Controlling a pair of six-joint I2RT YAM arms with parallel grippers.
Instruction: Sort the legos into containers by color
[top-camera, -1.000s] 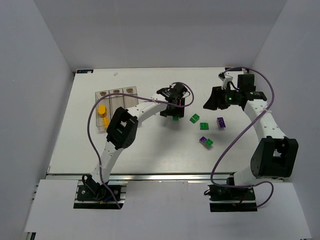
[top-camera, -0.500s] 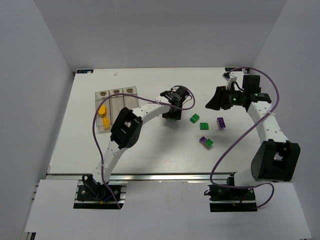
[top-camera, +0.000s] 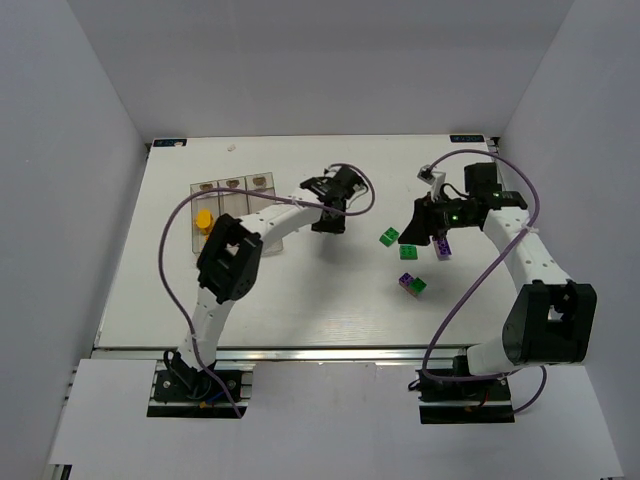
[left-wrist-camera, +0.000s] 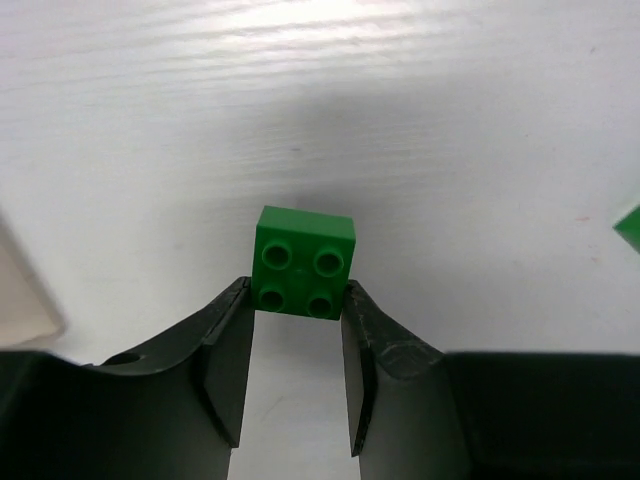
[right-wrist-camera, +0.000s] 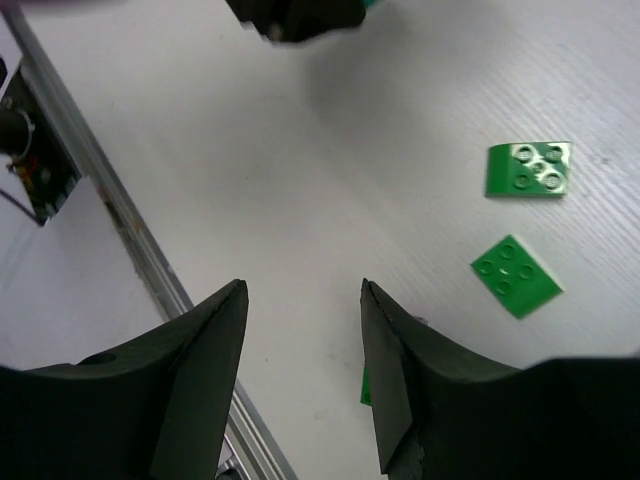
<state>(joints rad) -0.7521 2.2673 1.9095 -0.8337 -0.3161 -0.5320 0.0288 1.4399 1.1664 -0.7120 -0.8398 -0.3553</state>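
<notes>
Left wrist: left gripper (left-wrist-camera: 296, 302) pinches green lego (left-wrist-camera: 304, 262) (studs up).

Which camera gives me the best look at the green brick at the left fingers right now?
Left wrist: the green brick fills the centre, studs up, its near edge between the left fingers. From the top camera the left arm covers it at its tip. The right wrist view shows only other green bricks.

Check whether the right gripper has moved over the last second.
Yes. In the top view the right gripper has come toward the near side, from well behind the purple lego to right beside it.
</notes>
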